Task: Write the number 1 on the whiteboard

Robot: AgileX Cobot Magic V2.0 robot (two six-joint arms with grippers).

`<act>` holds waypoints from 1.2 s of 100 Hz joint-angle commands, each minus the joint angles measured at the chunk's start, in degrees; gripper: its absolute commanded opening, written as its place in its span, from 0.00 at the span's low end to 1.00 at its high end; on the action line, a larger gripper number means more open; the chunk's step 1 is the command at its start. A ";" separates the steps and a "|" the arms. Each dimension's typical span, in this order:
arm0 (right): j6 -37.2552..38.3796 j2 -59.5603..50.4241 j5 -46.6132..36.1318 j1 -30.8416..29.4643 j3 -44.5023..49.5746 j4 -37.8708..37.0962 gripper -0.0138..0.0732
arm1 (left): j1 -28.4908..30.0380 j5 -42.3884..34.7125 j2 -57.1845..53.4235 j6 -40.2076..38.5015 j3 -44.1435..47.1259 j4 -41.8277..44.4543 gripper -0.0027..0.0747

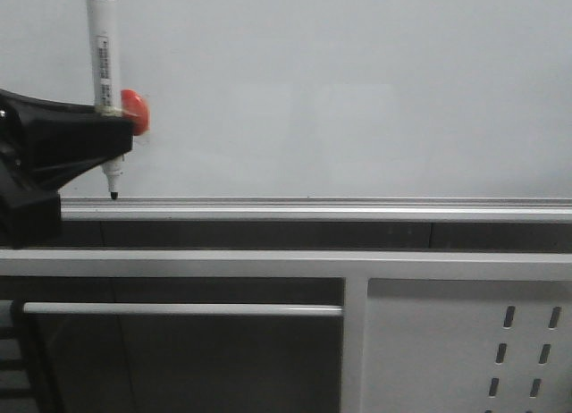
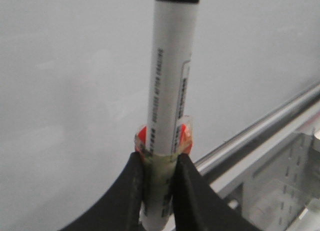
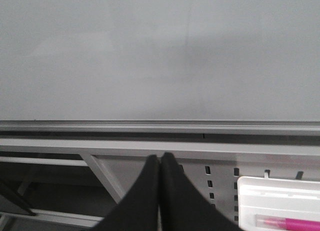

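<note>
above its silver rail, the whiteboard (image 1: 357, 91) is glossy, pale grey, unmarked.

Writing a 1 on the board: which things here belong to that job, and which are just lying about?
Belongs to the job:
- whiteboard, no stroke on it yet
- marker, tip near the board's lower rail
- left gripper, shut on the marker

Just lying about:
- perforated panel
- white tray holding a pink pen
- right gripper, shut, empty

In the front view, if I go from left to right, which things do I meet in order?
Left gripper → orange piece behind it → bare whiteboard → perforated panel at the lower right. The marker overlaps the gripper.
</note>
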 commanded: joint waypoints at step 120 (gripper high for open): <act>-10.64 35.55 -15.93 37.65 -20.90 1.83 0.42 | -22.20 69.97 -16.71 -6.70 -20.61 30.17 0.01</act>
